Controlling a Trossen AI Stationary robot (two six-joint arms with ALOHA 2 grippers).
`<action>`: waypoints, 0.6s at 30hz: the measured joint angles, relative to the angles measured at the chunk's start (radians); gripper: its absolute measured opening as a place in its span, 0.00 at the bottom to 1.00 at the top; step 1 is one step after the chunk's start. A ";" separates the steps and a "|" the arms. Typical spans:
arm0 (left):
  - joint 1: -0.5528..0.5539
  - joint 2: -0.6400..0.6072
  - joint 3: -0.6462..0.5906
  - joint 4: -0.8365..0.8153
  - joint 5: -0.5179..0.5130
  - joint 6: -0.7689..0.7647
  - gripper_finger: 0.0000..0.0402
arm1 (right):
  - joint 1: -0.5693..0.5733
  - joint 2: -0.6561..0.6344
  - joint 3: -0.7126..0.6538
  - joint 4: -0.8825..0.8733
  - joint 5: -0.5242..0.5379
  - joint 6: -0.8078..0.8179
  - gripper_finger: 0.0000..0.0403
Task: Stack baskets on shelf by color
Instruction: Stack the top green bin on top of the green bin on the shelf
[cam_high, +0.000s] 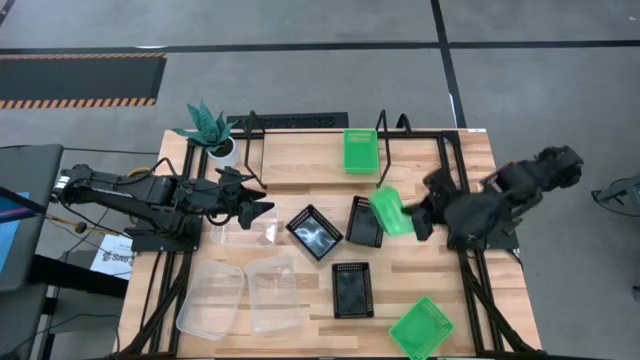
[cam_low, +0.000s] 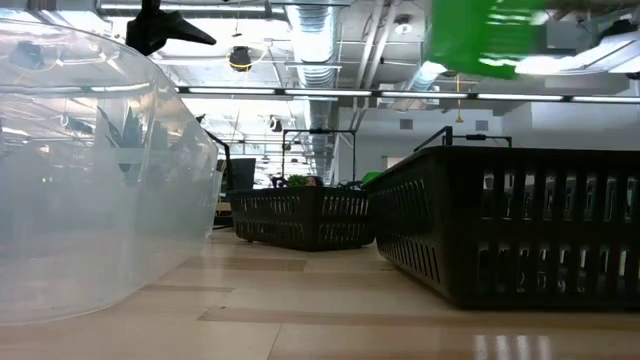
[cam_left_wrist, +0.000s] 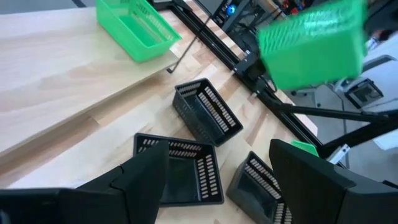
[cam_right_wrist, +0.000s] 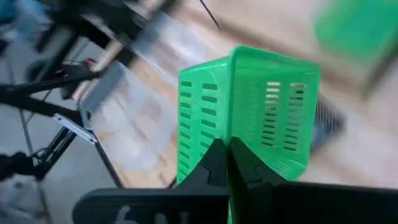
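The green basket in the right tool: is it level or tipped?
Tipped. The green basket hangs off the table, pinched by its rim in the right tool; the right wrist view shows its slotted walls turned sideways.

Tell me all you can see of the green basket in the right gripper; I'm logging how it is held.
The held green basket is bright green plastic, rectangular, with slotted walls. The right gripper is shut on its rim, holding it tilted in the air, clear of the table. It hangs above the black baskets, just short of the shelf, where another green basket already sits. Only the gripper touches it.
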 joint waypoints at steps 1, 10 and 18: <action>0.000 0.000 0.000 0.000 -0.007 0.000 0.66 | -0.036 -0.001 0.015 0.029 -0.002 -0.115 0.00; 0.000 0.000 0.000 0.000 -0.021 -0.005 0.66 | -0.366 0.078 0.049 0.155 -0.029 -0.992 0.00; 0.000 0.000 0.000 -0.011 -0.036 -0.006 0.66 | -0.560 0.233 0.047 0.142 -0.043 -1.424 0.00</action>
